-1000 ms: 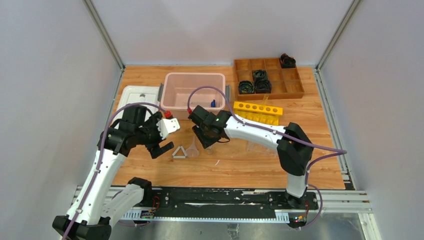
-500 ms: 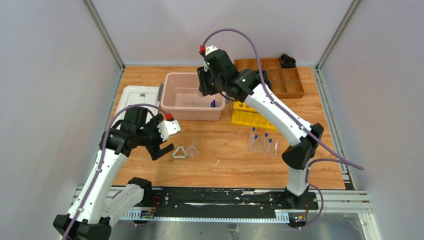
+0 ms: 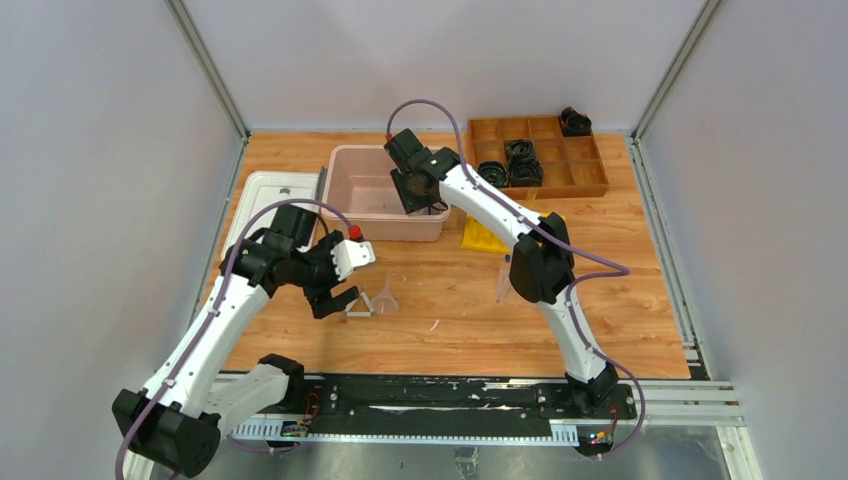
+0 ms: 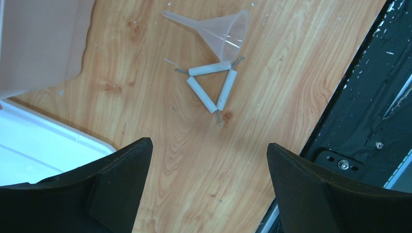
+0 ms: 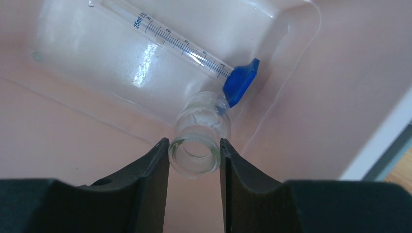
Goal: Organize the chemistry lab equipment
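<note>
Left gripper (image 4: 209, 145): fingers spread wide, nothing held. It is hung above the table (image 3: 450, 340), left of centre, toward the near edge.

Triangle (image 4: 201, 94) is laid flat on the table between and just beyond the open fingers, untouched. Funnel (image 4: 228, 36) is laid on its side just past it, rim against one triangle corner, spout pointed toward the far edge.

Clear rack (image 3: 502, 285) is stood mid-table, right of the funnel, and is mostly hidden by the right arm. One blue cap (image 3: 508, 258) is seen at it.

Yellow rack (image 3: 480, 235) is set just beyond, also half covered by that arm.

White tray (image 3: 265, 195) is placed along the left edge, with the bin (image 3: 345, 185) just right of it, toward the far edge.

Right gripper (image 5: 194, 145) is lowered into the bin, fingers clamped on the neck of the jar (image 5: 204, 121), mouth toward the wrist camera. The jar is held low at the bin's right end. Floor contact cannot be told.

Cylinder (image 5: 180, 43) is laid flat on the bin floor, its blue foot next to the jar.

Organiser (image 3: 560, 170) is set at the far-right corner, with black bundles (image 3: 520, 150) kept in it.
</note>
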Motion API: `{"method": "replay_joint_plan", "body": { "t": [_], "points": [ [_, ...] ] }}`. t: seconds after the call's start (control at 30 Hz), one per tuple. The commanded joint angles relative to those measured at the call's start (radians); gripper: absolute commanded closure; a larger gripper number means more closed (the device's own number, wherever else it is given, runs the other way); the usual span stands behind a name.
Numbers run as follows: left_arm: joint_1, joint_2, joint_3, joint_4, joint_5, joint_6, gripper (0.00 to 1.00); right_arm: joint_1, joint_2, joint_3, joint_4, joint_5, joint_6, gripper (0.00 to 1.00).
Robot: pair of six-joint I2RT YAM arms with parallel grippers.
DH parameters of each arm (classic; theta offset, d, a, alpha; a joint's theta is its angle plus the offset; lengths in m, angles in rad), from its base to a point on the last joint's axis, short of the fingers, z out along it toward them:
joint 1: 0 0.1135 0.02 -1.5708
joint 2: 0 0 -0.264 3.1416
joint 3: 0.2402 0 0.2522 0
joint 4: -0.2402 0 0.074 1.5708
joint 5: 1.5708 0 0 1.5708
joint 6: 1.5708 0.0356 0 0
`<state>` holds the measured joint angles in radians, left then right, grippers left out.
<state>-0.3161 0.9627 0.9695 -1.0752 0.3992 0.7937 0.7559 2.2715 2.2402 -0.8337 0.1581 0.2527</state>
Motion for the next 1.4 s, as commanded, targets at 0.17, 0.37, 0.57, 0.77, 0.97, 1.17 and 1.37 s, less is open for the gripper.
{"method": "replay_joint_plan", "body": {
  "t": [0.17, 0.37, 0.57, 0.77, 0.97, 1.17, 1.37],
  "points": [
    [-0.148, 0.105, -0.036, 0.153, -0.023, 0.029, 0.15, -0.017, 0.032, 0.032, 0.014, 0.003, 0.040, 0.62],
    [-0.223, 0.219, -0.028, 0.203, -0.066, 0.066, 0.17, -0.019, -0.119, -0.044, 0.049, 0.013, 0.036, 0.38],
    [-0.291, 0.307, -0.047, 0.293, -0.094, 0.050, 0.20, -0.020, -0.312, -0.161, 0.075, 0.008, 0.034, 0.29],
    [-0.337, 0.381, -0.047, 0.336, -0.102, 0.044, 0.25, -0.020, -0.636, -0.535, 0.238, -0.002, 0.054, 0.30],
    [-0.353, 0.438, -0.052, 0.355, -0.121, 0.046, 0.31, -0.020, -0.889, -0.854, 0.344, 0.001, 0.120, 0.35],
    [-0.374, 0.453, -0.073, 0.384, -0.136, 0.047, 0.50, -0.020, -1.065, -1.054, 0.361, 0.061, 0.160, 0.40],
    [-0.410, 0.448, -0.077, 0.395, -0.172, 0.035, 0.83, -0.022, -1.199, -1.207, 0.363, 0.146, 0.167, 0.40]
  ]
}}
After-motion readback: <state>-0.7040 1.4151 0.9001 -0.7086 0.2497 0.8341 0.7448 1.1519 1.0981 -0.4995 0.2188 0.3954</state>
